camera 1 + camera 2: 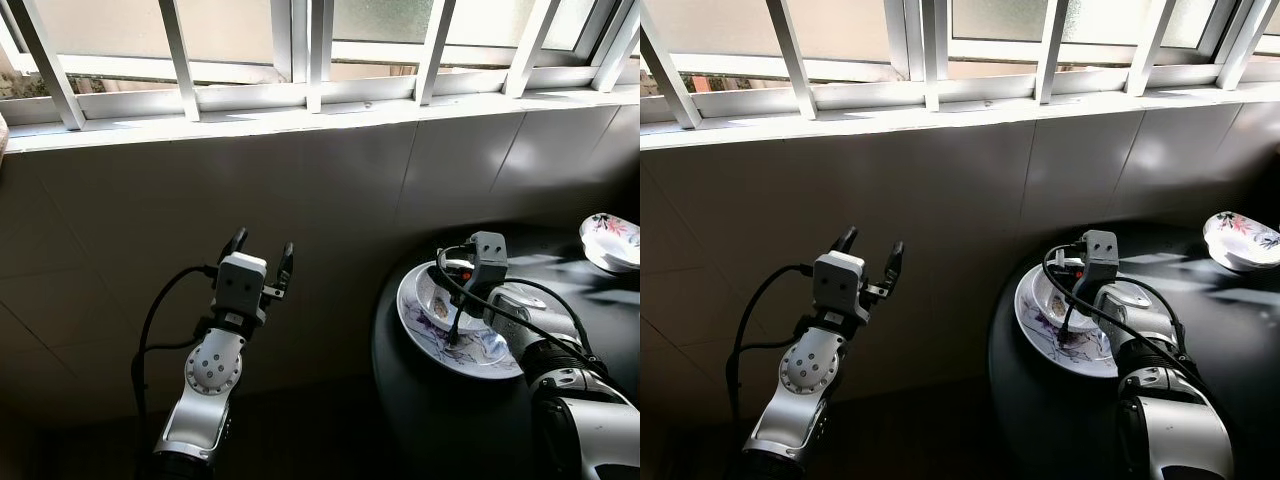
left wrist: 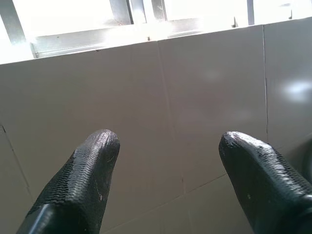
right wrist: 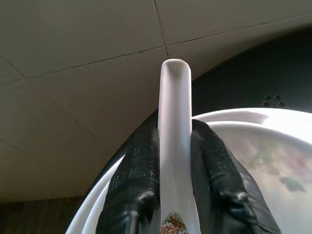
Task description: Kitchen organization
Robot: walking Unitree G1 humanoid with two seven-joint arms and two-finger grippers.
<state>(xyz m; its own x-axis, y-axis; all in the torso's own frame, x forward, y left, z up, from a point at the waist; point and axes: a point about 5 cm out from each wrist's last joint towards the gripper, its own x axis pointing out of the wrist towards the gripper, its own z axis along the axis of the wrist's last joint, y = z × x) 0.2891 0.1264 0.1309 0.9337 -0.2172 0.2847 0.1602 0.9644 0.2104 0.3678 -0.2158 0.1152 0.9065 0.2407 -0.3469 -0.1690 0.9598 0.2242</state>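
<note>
Over the dark table (image 1: 420,400), right gripper (image 3: 174,161) pinches a white spoon (image 3: 174,122); left gripper (image 1: 260,262) wide.

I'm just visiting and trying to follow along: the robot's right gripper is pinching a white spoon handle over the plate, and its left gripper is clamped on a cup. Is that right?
Not quite. The left gripper holds nothing: the left wrist view shows its fingers spread apart, with bare wall tiles behind. The rest stands: the right gripper is pinching the white spoon handle over the plate.

White spoon (image 3: 174,146); white floral plate (image 1: 455,345); black table (image 1: 420,400); black pincer fingers (image 3: 131,185).
</note>
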